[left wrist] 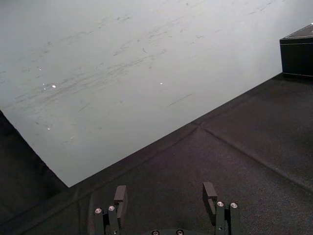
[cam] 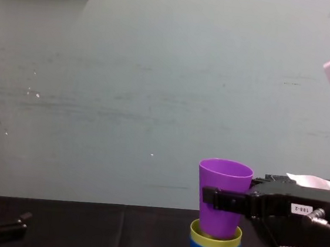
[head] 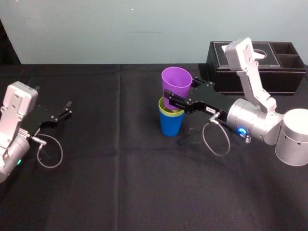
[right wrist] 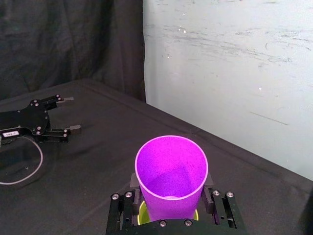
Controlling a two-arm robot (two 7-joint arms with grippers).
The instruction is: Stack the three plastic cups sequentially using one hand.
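Draped in black, the tabletop (head: 120, 192) carries the stack at centre frame. The right gripper (head: 178, 96) has its fingers clamped on the purple cup (head: 176, 79), whose base sits just inside the yellow-green cup (head: 168, 112), itself nested in the blue cup (head: 171, 125). If the purple cup is released off-centre or not fully seated, it may jam crooked or topple the stack. At far left the left gripper (head: 65, 111) rests with its fingers apart and empty.

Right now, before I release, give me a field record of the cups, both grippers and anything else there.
base: blue plastic cup, upright on the black tablecloth
middle: yellow-green plastic cup, nested in the blue one, rim showing
top: purple plastic cup, base inside the yellow-green rim, mostly above it
right gripper: shut on the purple cup
left gripper: open, low at the table's left
other: black leather-look box, far right
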